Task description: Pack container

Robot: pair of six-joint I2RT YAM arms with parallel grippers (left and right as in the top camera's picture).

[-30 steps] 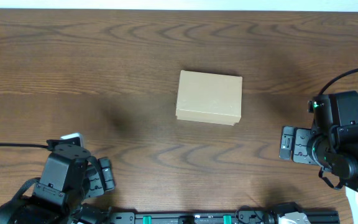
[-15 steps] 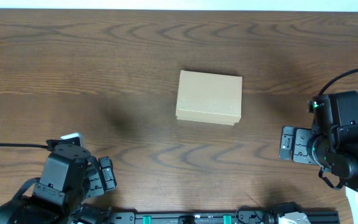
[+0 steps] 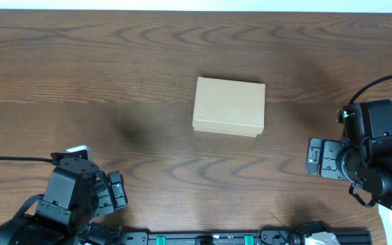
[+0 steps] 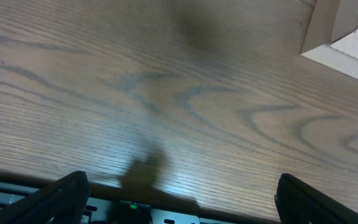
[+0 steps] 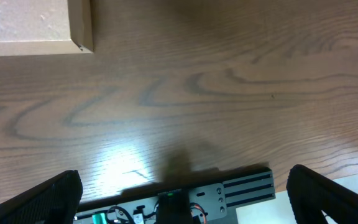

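The container (image 3: 229, 107) is a small, plain tan cardboard box with no markings. Its flap lid is shut flat, and the lid's lip shows as a paler strip along the side nearest the arms. It lies slightly askew at about the middle of the dark wood-grain worktop (image 3: 80, 68), touching nothing else. The left tool (image 3: 116, 190) sits low at the near left edge, well apart from the box, its fingers spread wide with nothing between them; from its wrist camera only a corner of the box shows at upper right. The right tool (image 3: 315, 158) stands to the box's right and nearer the front, also apart from it, fingers likewise spread wide and empty.
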